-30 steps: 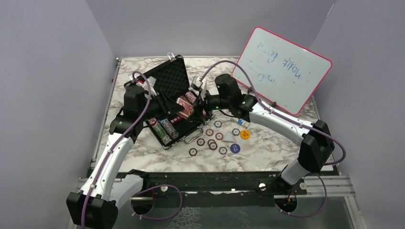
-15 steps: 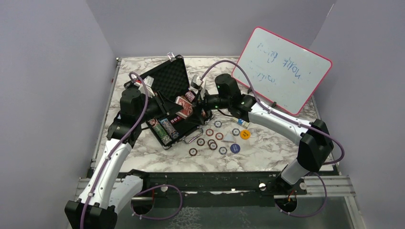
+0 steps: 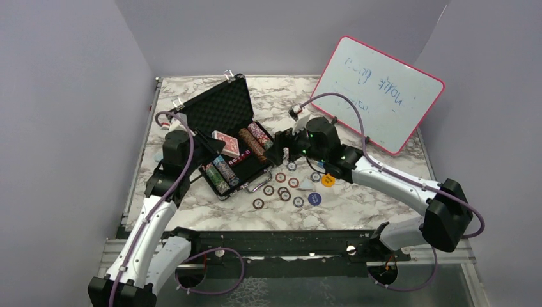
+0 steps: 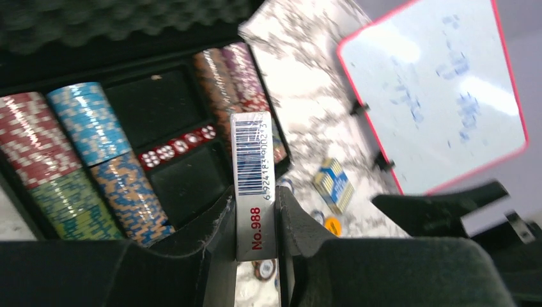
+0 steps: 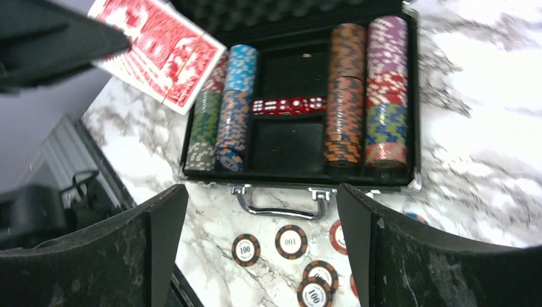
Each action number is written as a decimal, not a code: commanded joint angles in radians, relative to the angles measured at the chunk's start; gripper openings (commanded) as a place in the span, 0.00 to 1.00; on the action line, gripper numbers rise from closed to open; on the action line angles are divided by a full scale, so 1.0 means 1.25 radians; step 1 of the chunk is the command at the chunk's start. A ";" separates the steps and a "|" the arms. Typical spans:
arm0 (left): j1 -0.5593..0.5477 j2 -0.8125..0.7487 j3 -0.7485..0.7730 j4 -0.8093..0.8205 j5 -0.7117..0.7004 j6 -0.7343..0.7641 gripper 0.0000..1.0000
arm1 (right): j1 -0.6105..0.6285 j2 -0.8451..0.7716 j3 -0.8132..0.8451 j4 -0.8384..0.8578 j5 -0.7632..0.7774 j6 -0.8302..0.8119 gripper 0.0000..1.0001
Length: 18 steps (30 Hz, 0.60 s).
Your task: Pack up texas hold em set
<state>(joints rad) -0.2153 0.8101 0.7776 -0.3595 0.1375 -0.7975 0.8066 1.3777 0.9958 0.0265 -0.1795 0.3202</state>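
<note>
The black briefcase [image 3: 211, 109] lies open, its tray holding striped chip stacks [image 5: 348, 96] and red dice [image 5: 287, 105]; two card slots show bare foam. My left gripper [image 3: 214, 146] is shut on the red card deck [image 3: 225, 142] and holds it on edge above the tray; its barcoded end [image 4: 254, 166] shows between the fingers. My right gripper [image 3: 281, 153] is open and empty, over the silver handle [image 5: 281, 208] and loose chips [image 5: 291, 242]. A blue deck [image 4: 333, 184] lies on the table right of the case.
The pink-framed whiteboard [image 3: 380, 93] leans at the back right. Loose chips [image 3: 281, 190], an orange button [image 3: 328, 180] and a blue button [image 3: 314, 198] lie on the marble in front of the case. Grey walls close in left, back and right.
The right gripper has let go of the red deck and drawn back to the right. The left gripper now holds the deck alone and has carried it a little left.
</note>
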 commanded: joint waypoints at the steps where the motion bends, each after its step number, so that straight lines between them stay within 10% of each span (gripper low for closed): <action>1: 0.005 -0.016 -0.086 0.134 -0.183 -0.115 0.00 | -0.002 -0.024 -0.013 -0.033 0.204 0.120 0.88; 18: -0.027 0.283 -0.161 0.469 -0.353 -0.223 0.00 | -0.008 -0.014 -0.027 -0.033 0.270 0.057 0.86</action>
<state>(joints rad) -0.2276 1.1076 0.5167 0.0925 -0.1864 -1.0607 0.8028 1.3632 0.9638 -0.0189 0.1230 0.3996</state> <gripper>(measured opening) 0.257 0.871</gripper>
